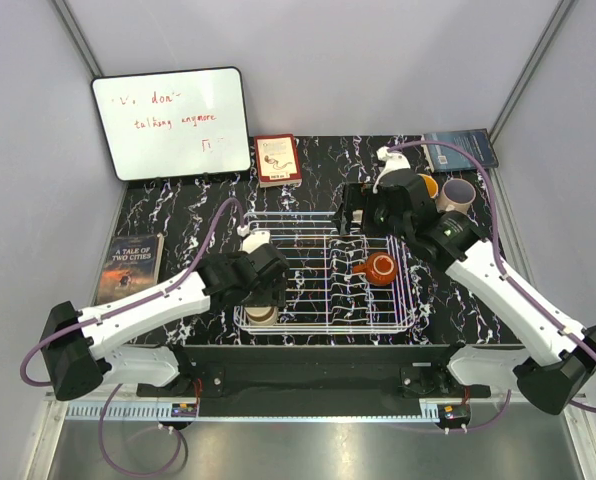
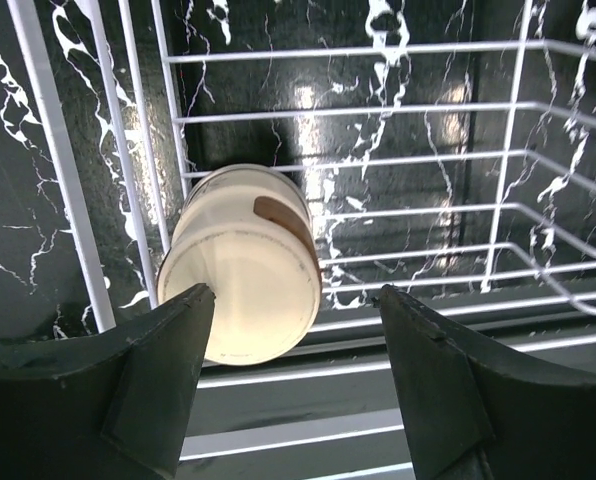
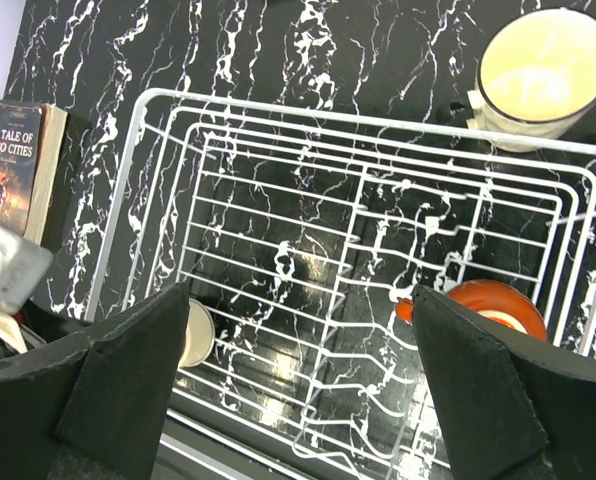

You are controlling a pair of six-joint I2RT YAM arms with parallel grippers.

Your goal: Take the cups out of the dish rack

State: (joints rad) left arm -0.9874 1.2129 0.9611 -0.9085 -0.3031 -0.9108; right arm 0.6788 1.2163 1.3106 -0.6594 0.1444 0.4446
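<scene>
Left tool [image 2: 296, 298] first: fingers spread wide, nothing between them, hovering over the near left corner of the dish rack [image 2: 378, 110]. Just ahead of it a cream cup [image 2: 243, 265] sits inside the rack against the corner wires. It's off toward my left-hand finger [image 2: 163, 380] rather than centred in the gap, and I can't tell whether that finger touches it. A brown streak marks the cup's side. Further on, my right tool [image 3: 300, 295] hangs above the rack's far side, fingers wide apart too, gripping nothing. Below it, close by its right-hand finger [image 3: 498, 390], a reddish-brown cup [image 3: 493, 305] sits in the rack, handle toward the tool's left. Beyond this tool, off the rack's far right corner, a pale mug [image 3: 543, 75] stands upright on the table [image 1: 178, 215], with a pinkish cup [image 1: 455, 193] just beside it. Out to the tool's left lies A Tale of Two Cities [image 3: 18, 165]. Farthest back: a red book [image 1: 277, 160], a blue book [image 1: 461, 148] and a whiteboard [image 1: 173, 122] against the wall.
</scene>
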